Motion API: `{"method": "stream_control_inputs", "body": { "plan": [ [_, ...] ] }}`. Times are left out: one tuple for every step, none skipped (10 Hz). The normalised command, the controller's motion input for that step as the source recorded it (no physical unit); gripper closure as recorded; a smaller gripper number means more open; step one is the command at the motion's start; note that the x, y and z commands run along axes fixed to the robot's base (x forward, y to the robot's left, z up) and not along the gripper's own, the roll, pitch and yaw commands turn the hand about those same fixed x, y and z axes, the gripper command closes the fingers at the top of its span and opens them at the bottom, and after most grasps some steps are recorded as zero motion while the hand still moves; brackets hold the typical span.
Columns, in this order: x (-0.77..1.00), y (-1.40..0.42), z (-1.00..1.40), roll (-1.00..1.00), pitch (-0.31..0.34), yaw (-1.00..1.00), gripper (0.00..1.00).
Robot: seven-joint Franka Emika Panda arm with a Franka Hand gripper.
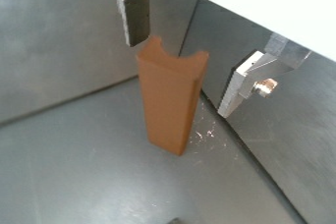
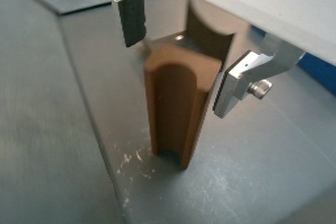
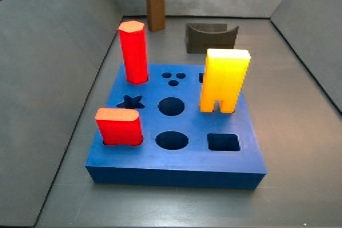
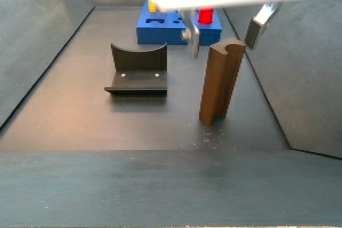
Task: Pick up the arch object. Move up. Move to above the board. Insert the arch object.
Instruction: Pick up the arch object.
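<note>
Hand (image 1: pixel 192 46) hangs low over the worktop, pointing down, jaws spread wide — not clamped on anything. Both wrist views show the two flat silver fingers: one plate (image 2: pixel 128 12) with its dark pad facing inward, the opposite plate (image 2: pixel 242 81) with a bolt on its mount. In a side view the hand (image 4: pixel 225 30) sits under the white wrist housing, fingertips poking out below — arm itself hidden.

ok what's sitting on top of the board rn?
On the board: a tall red post, a short red block and a yellow block. Holes under them are covered. The gripper straddles the arch object elsewhere.
</note>
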Motion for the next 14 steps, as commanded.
{"method": "stream_control_inputs", "body": {
  "plan": [
    [0.0,0.0,-0.77,0.05,-0.084,0.63,0.0],
    [-0.07,0.05,-0.3,0.0,-0.047,0.3,0.0],
    [0.0,0.0,0.0,0.0,0.0,0.0,1.0],
    [0.0,0.0,0.0,0.0,0.0,0.0,1.0],
    [0.0,0.0,0.0,0.0,0.0,0.0,1.0],
    [0.0,0.0,0.0,0.0,0.0,0.0,1.0],
    [0.0,0.0,0.0,0.0,0.0,0.0,1.0],
    [0.0,0.0,0.0,0.0,0.0,0.0,1.0],
    [0.0,0.0,0.0,0.0,0.0,0.0,1.0],
    [0.0,0.0,0.0,0.0,0.0,0.0,1.0],
    [0.0,0.0,0.0,0.0,0.0,0.0,1.0],
    [0.0,0.0,0.0,0.0,0.0,0.0,1.0],
    [0.0,0.0,0.0,0.0,0.0,0.0,1.0],
    [0.0,0.0,0.0,0.0,0.0,0.0,1.0]
  ]
}}
